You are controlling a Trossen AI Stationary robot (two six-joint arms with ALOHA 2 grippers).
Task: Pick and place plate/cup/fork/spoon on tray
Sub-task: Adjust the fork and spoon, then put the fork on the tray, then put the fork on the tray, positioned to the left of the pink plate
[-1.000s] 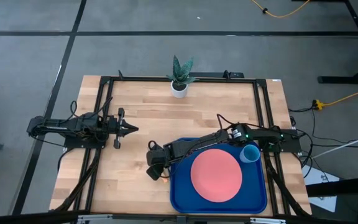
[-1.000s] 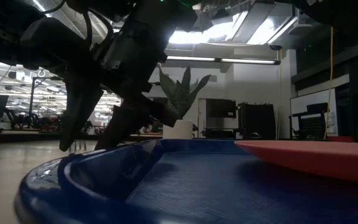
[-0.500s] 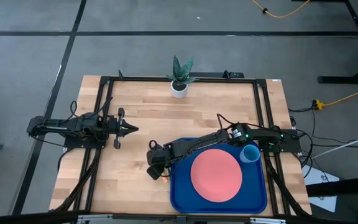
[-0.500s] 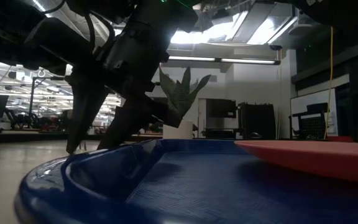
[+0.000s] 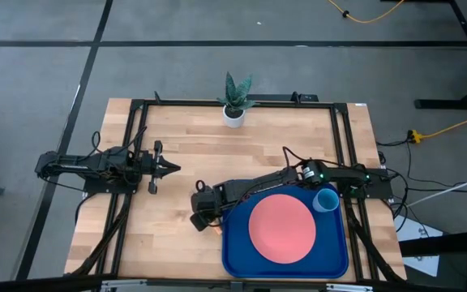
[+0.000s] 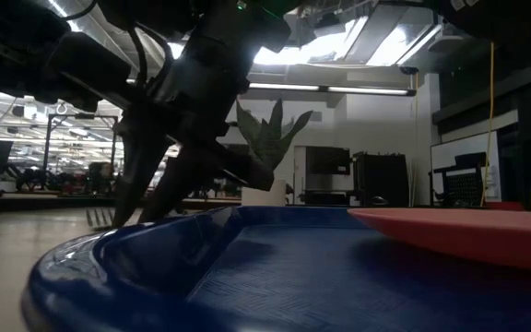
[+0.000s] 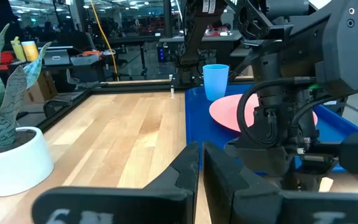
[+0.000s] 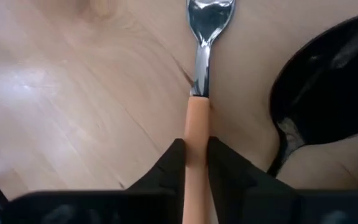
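Two arms are mine at this worktop (image 5: 177, 138), a pale wooden top. The tray (image 5: 242, 255) sits at its near right part, deep blue with a raised rim, and it is the biggest thing here. On the tray lies the plate (image 5: 281, 227), salmon-pink and flat, covering only part of the tray's floor. A white pot with a green plant (image 5: 234, 99) stands at the far edge of the worktop, well apart from the tray. The cup (image 5: 327, 199), light blue, stands upright on the tray just beside the plate, toward the tray's far right corner.

My right gripper (image 5: 203, 212) reaches across the tray's far left corner to the bare wood just beside the tray's left rim. In the right wrist view its fingers (image 8: 174, 163) are pinched on the tan handle of the fork (image 8: 199, 93), whose silver tines point away from me over the wood. The spoon (image 8: 319, 106), dark with an oval bowl, lies on the worktop just beside the fork.

My left gripper (image 5: 169, 169) hangs over the left half of the worktop, well apart from the tray, its fingers (image 7: 188, 171) pressed nearly together on nothing.
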